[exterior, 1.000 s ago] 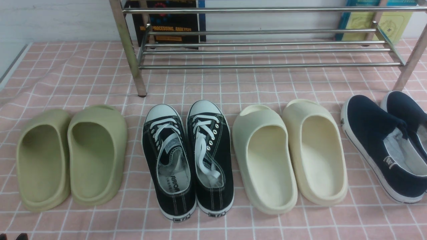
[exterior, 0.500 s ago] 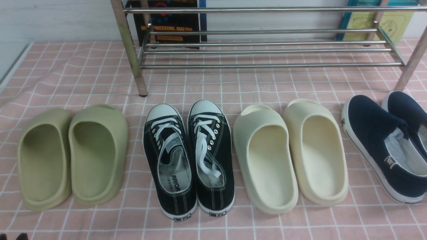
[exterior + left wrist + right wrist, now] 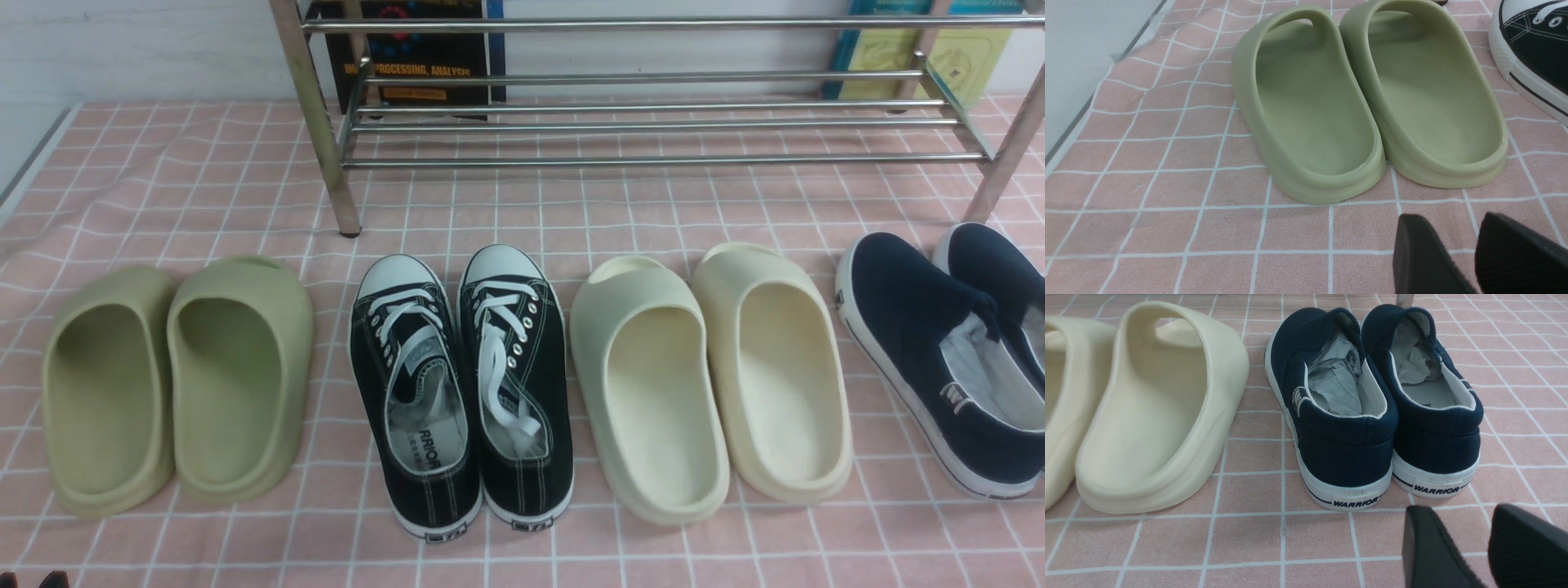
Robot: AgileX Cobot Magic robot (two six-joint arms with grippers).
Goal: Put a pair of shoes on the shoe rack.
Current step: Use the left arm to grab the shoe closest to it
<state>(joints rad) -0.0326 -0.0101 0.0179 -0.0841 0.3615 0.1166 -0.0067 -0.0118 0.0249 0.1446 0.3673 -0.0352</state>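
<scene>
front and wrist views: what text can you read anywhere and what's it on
"WARRIOR": heel tabs of both navy slip-ons
"PROCESSING, ANALYSIS": dark book behind the rack, start cut off
"RRIOR": left sneaker insole, start hidden
Unreadable: sneaker heel tabs, small insole print, yellow book

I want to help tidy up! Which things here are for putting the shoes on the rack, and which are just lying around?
For the job:
black lace-up sneakers
metal shoe rack
green slides
cream slides
navy slip-ons

Just lying about:
books behind the rack
</scene>
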